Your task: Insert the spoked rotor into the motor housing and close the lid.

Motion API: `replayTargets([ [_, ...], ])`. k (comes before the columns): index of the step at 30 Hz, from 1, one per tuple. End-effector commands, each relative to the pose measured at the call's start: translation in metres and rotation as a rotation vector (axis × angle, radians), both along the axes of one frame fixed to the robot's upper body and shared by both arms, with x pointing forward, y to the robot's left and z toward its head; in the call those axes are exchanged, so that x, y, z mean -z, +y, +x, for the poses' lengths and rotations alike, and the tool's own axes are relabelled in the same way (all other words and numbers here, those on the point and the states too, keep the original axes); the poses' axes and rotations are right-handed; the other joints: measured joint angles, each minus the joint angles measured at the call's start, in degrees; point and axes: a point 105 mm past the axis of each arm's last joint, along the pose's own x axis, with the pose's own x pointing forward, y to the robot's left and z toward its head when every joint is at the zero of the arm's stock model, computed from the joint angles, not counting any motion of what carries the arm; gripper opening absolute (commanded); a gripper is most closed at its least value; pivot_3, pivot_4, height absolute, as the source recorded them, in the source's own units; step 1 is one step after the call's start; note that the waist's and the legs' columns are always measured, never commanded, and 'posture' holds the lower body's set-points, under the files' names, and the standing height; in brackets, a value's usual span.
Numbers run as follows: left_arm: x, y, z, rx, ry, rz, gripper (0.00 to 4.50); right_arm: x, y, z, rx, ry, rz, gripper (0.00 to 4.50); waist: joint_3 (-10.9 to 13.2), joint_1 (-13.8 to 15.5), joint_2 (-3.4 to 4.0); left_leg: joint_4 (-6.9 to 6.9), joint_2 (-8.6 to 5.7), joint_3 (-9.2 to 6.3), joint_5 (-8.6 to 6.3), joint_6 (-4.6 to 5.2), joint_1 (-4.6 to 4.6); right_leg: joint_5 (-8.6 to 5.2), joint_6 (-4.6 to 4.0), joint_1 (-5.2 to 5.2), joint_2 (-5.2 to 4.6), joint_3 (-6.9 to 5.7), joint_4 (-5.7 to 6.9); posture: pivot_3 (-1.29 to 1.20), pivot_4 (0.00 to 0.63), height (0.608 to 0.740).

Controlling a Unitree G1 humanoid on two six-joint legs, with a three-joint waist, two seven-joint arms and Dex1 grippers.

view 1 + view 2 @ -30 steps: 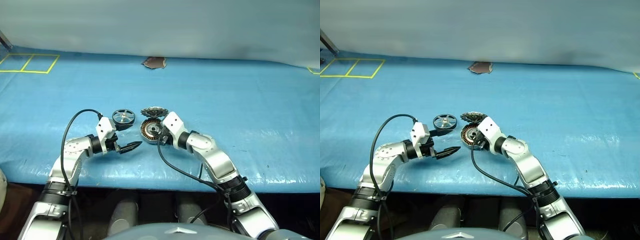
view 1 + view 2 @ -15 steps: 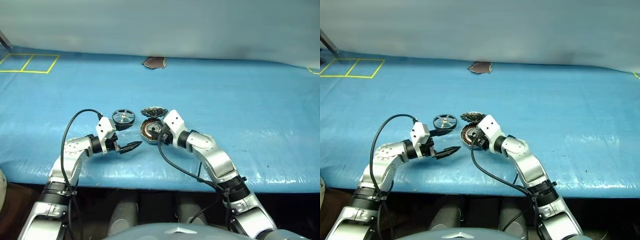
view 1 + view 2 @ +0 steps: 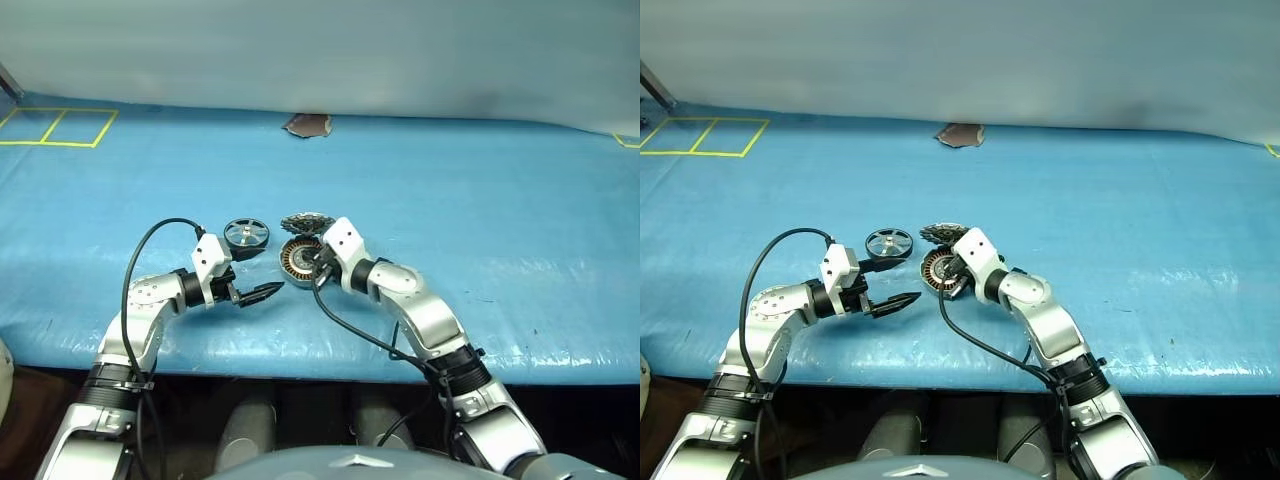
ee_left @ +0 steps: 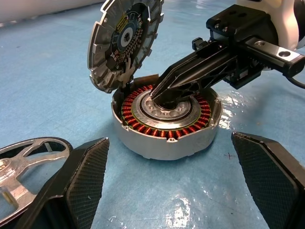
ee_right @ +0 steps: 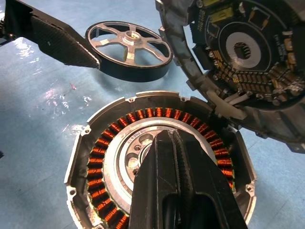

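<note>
Bright, even light; wet-looking glare

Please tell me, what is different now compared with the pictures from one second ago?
The right pincer has closed: its two fingers are now pressed together, tips resting on the metal centre of the motor housing, holding nothing. The right forearm has swung slightly. The left pincer stays open in the same place. The spoked rotor and the tilted lid have not moved.
</note>
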Motion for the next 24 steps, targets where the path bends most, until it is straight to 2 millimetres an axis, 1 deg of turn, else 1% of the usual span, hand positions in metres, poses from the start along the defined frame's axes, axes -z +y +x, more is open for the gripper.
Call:
replayTargets([
  [1,-0.007,0.001,0.001,-0.002,-0.042,0.001,4.5,-0.007,0.005,0.003,-0.012,-0.036,0.004,0.09,0.0,-0.01,0.0,0.0,0.0,0.0,0.0,0.0,0.0,0.0,0.0,0.0,0.0,0.0,0.0,0.0,0.15,0.74],
  [6,-0.007,0.002,0.001,-0.007,-0.044,0.003,4.5,0.004,0.004,-0.002,-0.023,-0.013,-0.033,0.09,-0.01,-0.04,0.01,0.0,0.0,0.0,0.0,0.0,0.05,0.0,0.0,0.03,0.01,0.0,0.0,0.0,0.15,0.74],
  [12,-0.007,0.003,0.001,-0.011,-0.044,0.002,4.5,0.008,0.0,-0.005,-0.017,-0.009,-0.038,0.09,-0.01,-0.01,0.01,0.0,0.0,0.0,0.0,0.0,0.07,0.0,0.0,0.05,0.01,0.01,0.01,0.0,0.15,0.74],
  [15,-0.008,0.002,0.003,-0.018,-0.047,-0.01,4.5,0.001,0.0,-0.005,-0.008,-0.029,0.001,0.09,-0.01,0.01,0.01,0.0,0.0,0.0,0.0,0.0,0.06,0.0,0.0,0.05,0.0,0.01,0.01,0.0,0.15,0.74],
  [19,-0.015,0.003,0.007,-0.047,-0.066,-0.048,4.5,-0.022,0.004,-0.007,-0.024,-0.075,0.081,0.09,-0.01,0.02,0.01,0.0,0.0,0.0,0.0,0.0,0.04,0.0,0.0,0.04,0.0,0.01,0.01,0.0,0.15,0.74],
  [22,-0.017,0.005,0.009,-0.061,-0.067,-0.06,4.5,-0.032,0.005,-0.015,-0.053,-0.094,0.106,0.09,-0.01,-0.06,0.01,0.0,0.0,-0.01,0.0,0.0,0.02,0.0,0.0,0.02,0.01,0.01,0.01,0.0,0.15,0.74],
  [24,-0.023,0.01,0.012,-0.098,-0.062,-0.096,4.5,-0.034,0.004,-0.025,-0.08,-0.096,0.11,0.09,-0.01,-0.02,0.01,0.0,0.02,-0.01,0.0,0.0,0.03,0.0,0.0,0.02,0.02,0.01,0.02,0.0,0.15,0.74],
])
